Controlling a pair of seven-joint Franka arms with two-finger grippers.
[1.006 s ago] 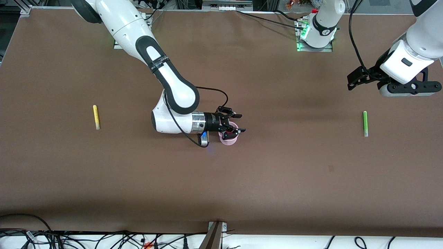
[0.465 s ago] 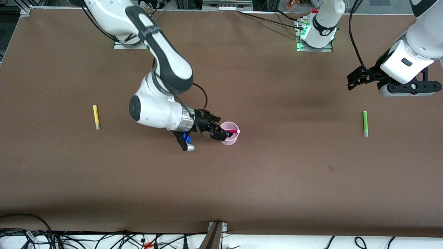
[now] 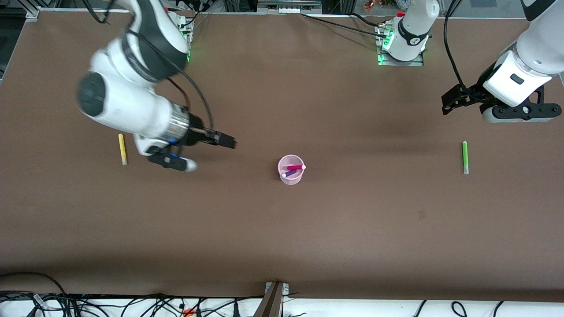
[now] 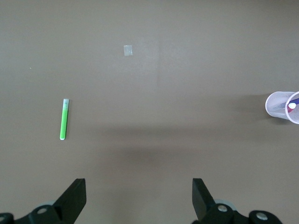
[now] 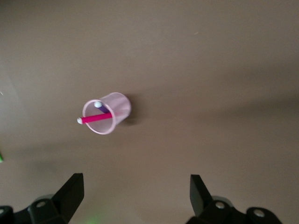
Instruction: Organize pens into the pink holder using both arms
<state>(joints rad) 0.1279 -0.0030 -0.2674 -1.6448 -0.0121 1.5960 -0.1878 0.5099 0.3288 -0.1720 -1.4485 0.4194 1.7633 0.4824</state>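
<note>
The pink holder (image 3: 291, 175) stands mid-table with the magenta pen (image 3: 294, 167) and the purple pen (image 3: 289, 173) leaning in it. The yellow pen (image 3: 122, 149) lies toward the right arm's end, the green pen (image 3: 464, 157) toward the left arm's end. My right gripper (image 3: 227, 141) is open and empty, up over the table between the yellow pen and the holder. Its wrist view shows the holder (image 5: 120, 105) and the magenta pen (image 5: 98, 118). My left gripper (image 3: 451, 103) is open and empty, waiting above the table near the green pen (image 4: 64, 119).
A small pale mark (image 4: 128, 50) is on the brown table top (image 3: 352, 229). Cables lie along the table edge nearest the front camera (image 3: 132, 304). The arm bases stand at the edge farthest from that camera.
My right gripper has let go of the magenta pen in the holder and drawn back, up and toward the right arm's end. The left arm has not moved.
</note>
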